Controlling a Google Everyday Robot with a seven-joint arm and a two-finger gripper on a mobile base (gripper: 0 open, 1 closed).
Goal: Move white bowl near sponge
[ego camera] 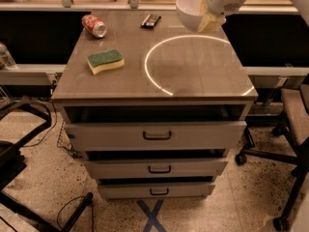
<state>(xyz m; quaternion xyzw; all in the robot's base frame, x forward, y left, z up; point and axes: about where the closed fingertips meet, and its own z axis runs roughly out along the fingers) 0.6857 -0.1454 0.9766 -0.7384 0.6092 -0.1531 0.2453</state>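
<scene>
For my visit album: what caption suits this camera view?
Robot gripper holds a white bowl above the cabinet top's far right, sponge lying at left.

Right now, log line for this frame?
gripper: back right, shut on bowl | bowl: held in air | sponge: far to its left | placed: not yet
</scene>
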